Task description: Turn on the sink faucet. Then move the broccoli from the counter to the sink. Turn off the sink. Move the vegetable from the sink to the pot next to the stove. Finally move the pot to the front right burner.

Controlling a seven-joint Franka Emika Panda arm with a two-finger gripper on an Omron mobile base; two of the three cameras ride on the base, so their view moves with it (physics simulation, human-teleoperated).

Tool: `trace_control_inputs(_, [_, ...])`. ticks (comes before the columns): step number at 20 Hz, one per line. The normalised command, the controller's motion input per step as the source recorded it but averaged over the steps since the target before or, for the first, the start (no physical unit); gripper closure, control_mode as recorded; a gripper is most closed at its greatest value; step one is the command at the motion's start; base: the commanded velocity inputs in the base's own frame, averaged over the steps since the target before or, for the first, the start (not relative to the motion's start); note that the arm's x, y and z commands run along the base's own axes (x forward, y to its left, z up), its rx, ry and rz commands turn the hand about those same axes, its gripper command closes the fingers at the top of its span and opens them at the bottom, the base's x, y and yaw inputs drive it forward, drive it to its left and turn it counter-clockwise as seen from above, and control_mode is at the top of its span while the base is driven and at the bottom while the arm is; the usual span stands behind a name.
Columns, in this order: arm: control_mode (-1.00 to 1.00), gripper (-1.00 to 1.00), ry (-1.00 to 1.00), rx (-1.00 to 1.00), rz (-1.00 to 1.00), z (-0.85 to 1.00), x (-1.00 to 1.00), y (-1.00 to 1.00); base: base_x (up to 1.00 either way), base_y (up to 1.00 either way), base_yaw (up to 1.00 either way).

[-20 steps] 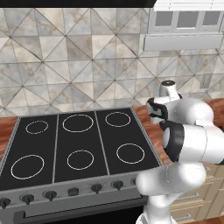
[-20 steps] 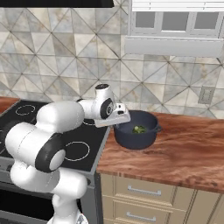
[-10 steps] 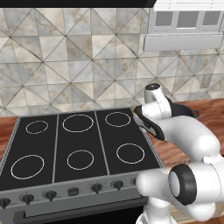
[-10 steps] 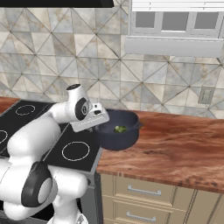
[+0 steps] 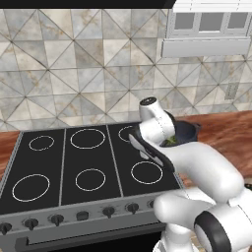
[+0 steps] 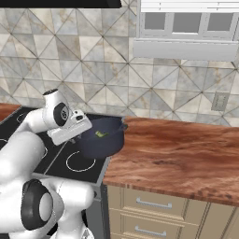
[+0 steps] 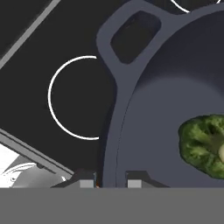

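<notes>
The dark grey pot (image 6: 103, 139) is over the right edge of the black stove (image 5: 74, 162), partly above the counter (image 6: 177, 154). My gripper (image 7: 110, 183) is shut on the pot's rim (image 7: 111, 144), one finger inside and one outside, close to its loop handle (image 7: 131, 30). The broccoli (image 7: 205, 146) lies on the pot's floor and shows as a green spot (image 6: 101, 134) from the right base. From the left base my arm hides most of the pot (image 5: 186, 132). The front right burner ring (image 6: 80, 161) lies just in front of the pot.
A row of dark knobs (image 5: 81, 216) runs along the stove's front panel. Beige drawers (image 6: 154, 205) sit under the counter. A wall outlet (image 6: 219, 101) and upper cabinets (image 6: 186, 28) are behind, on the tiled wall.
My gripper has carried the pot with the broccoli leftward, from the counter beside the stove to over the stove's right edge.
</notes>
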Motion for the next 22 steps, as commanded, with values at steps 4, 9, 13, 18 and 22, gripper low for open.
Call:
trace_control_inputs(4, [-1.00, 1.00, 0.05, 0.00, 0.25, -0.10, -0.27, 0.59, 0.00, 0.00, 0.00])
trace_control_inputs(9, [-1.00, 1.00, -0.01, 0.00, 0.22, -0.36, -0.39, 0.39, 0.00, 0.00, 0.00])
trace_control_inputs(13, [-1.00, 1.00, 0.00, 0.02, 0.17, -0.16, -0.13, 0.19, 0.00, 0.00, 0.00])
trace_control_inputs(18, [-1.00, 1.00, 0.00, 0.07, 0.15, -0.05, 0.00, 0.04, 0.00, 0.00, 0.00])
trace_control_inputs(22, [-1.00, 1.00, 0.00, 0.06, 0.15, -0.12, 0.00, 0.00, 0.00, 0.00, 0.00])
